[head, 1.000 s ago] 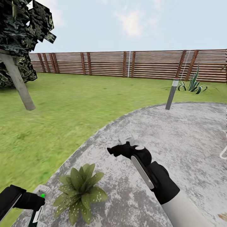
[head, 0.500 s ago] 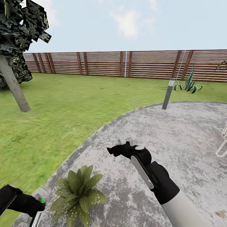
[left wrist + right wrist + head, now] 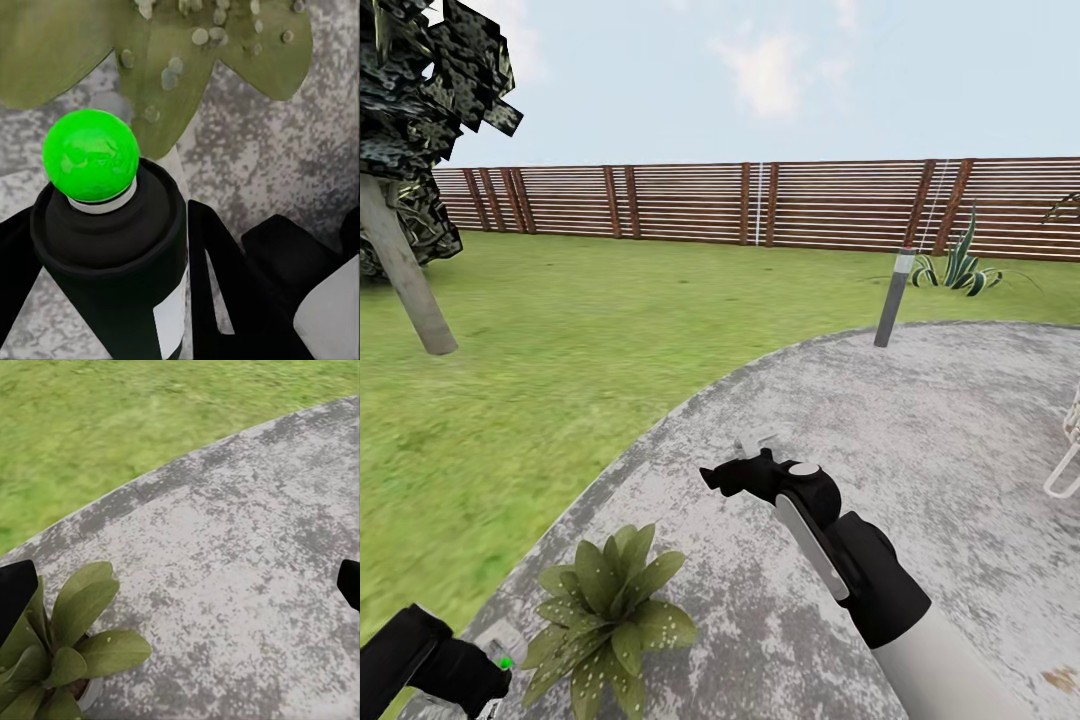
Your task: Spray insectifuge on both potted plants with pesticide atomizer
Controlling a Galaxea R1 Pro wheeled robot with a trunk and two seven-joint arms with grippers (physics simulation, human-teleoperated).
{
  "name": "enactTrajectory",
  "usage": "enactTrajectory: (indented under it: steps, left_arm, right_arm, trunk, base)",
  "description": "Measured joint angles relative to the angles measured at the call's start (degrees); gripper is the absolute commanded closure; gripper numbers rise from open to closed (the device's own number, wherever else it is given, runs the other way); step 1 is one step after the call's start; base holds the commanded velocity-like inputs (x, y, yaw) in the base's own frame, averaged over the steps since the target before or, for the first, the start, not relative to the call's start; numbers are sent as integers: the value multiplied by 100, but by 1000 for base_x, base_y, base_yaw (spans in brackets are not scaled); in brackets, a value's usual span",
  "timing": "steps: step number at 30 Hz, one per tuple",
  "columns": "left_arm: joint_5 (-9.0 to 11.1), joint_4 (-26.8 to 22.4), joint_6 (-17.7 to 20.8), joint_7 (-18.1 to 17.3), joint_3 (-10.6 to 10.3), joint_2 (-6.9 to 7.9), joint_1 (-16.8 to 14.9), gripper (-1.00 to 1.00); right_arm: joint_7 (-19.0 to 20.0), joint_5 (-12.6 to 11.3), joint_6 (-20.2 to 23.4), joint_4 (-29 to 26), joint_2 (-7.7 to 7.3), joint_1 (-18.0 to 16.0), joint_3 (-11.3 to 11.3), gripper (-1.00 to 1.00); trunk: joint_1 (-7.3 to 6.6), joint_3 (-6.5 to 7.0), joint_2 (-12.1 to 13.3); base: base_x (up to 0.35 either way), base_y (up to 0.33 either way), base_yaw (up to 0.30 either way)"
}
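My left gripper (image 3: 478, 682) sits at the lower left of the head view, shut on the pesticide atomizer (image 3: 506, 663). The left wrist view shows the atomizer (image 3: 105, 225) as a black bottle with a bright green ball tip and a white label, held between the left gripper's (image 3: 112, 270) dark fingers. Speckled leaves of a potted plant (image 3: 172, 60) lie just beyond the tip. That potted plant (image 3: 605, 610) stands on the grey paving right beside the atomizer. My right gripper (image 3: 725, 475) hovers open over the paving; its fingertips frame the right wrist view (image 3: 180, 585), with the plant (image 3: 60, 660) off to one side.
The round stone paving (image 3: 920, 420) borders the lawn (image 3: 580, 340). A grey bollard lamp (image 3: 893, 298) stands at its far edge, with a spiky plant (image 3: 960, 265) by the slat fence (image 3: 760, 205). A leaning tree trunk (image 3: 405, 275) stands far left. A white frame (image 3: 1065, 460) pokes in from the right.
The head camera panned a little to the right early on. My left gripper has since sunk lower with the atomizer, closer to the plant. The right arm holds still.
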Motion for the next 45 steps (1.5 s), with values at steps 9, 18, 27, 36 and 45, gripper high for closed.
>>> enactTrajectory:
  steps: [9, 18, 27, 36, 45]
  left_arm:
    - [27, 39, 365, 432, 280, -8, -919, 100]
    - [-776, 882, 1032, 467, 265, -485, -2073, 100]
    - [-1948, 1613, 1101, 383, 205, -792, -2397, 100]
    - [-1965, 1654, 1321, 417, 242, -668, -2569, 100]
    - [-1993, 1802, 1568, 577, 240, -632, -2659, 100]
  right_arm:
    - [0, 1, 0, -33, -13, 0, -1, -100]
    - [0, 0, 0, -44, -15, 0, 5, -100]
    - [20, -6, 21, 20, -23, 0, 13, -100]
    - [44, -1, 23, 10, -23, 0, 5, -100]
    - [43, -1, 35, 0, -23, 0, -1, -100]
  trunk:
    - [-1, 1, 0]
    - [0, 0, 0]
    - [0, 0, 0]
    - [0, 0, 0]
    - [0, 0, 0]
  base:
    - [0, 0, 0]
    - [0, 0, 0]
    - [0, 0, 0]
    - [0, 0, 0]
    - [0, 0, 0]
